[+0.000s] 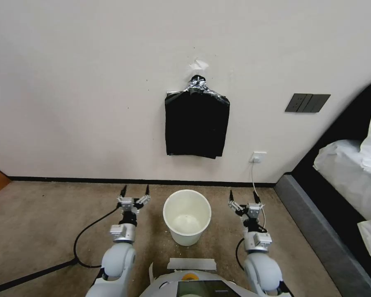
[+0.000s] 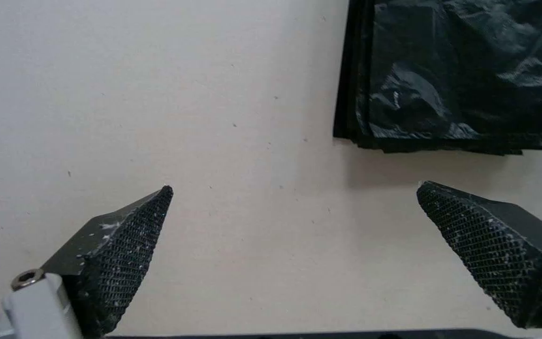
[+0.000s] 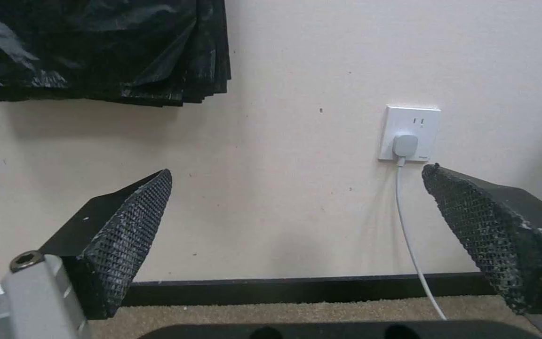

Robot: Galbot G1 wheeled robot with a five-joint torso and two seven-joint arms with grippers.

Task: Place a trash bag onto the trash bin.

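The cream-white trash bin stands upright and empty on the carpet, just in front of my base and between my two arms. My left gripper hovers open to the bin's left, pointing at the wall. My right gripper is open to the bin's right, also facing the wall. Neither holds anything. A flat bundle of black bags hangs on the wall above the bin, its bunched top taped. No separate trash bag is in view.
A wall socket with a white cable sits right of the bundle. A bed on a grey base blocks the right side. A black cable crosses the carpet at left. Tape lies near my base.
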